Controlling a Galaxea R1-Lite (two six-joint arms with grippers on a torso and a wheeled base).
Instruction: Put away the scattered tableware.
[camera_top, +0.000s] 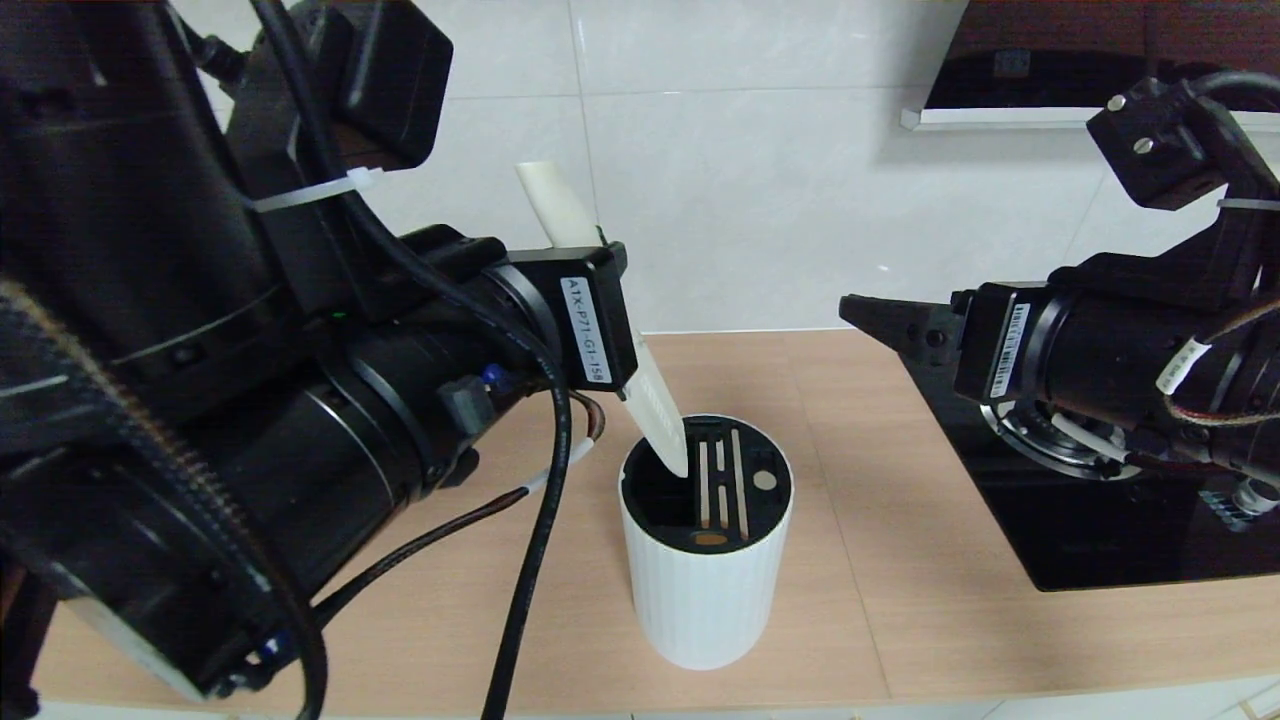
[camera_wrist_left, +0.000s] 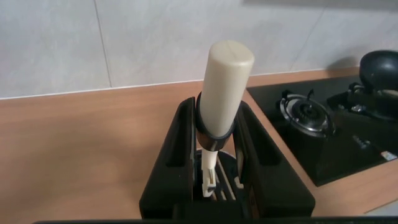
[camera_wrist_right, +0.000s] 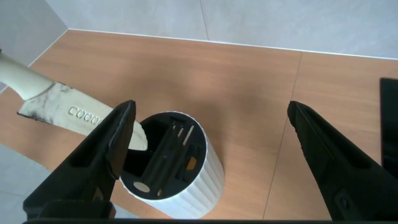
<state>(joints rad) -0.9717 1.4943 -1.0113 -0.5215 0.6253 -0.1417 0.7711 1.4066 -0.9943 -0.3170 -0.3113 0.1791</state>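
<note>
1. Left end effector (camera_top: 598, 318): clamped on the cream handle of a knife (camera_top: 657, 405); raised above the counter, just left of the holder; handle end sticking up past the fingers (camera_wrist_left: 180, 134) in the left wrist view.
2. Right end effector (camera_wrist_right: 210, 112): spread wide, gripping nothing; hovering above the counter's right part, well apart from the knife; holder seen below and between its two fingers in the right wrist view.
3. Wall (camera_top: 760, 200): pale tiles, rising behind the counter.
4. Counter (camera_top: 890, 570): light wood grain; carrying the holder near its front edge.
5. Hob (camera_top: 1100, 545): glossy black, set into the counter at the right, near the holder but not touching it.
6. Holder (camera_top: 705, 595): white ribbed cylinder, upright; black top with a wide opening on its left side and narrow slots beside that.
7. Knife: white blade slanting down and to the right; tip just inside the wide opening, next to the slots; rest of the blade above the rim.
</note>
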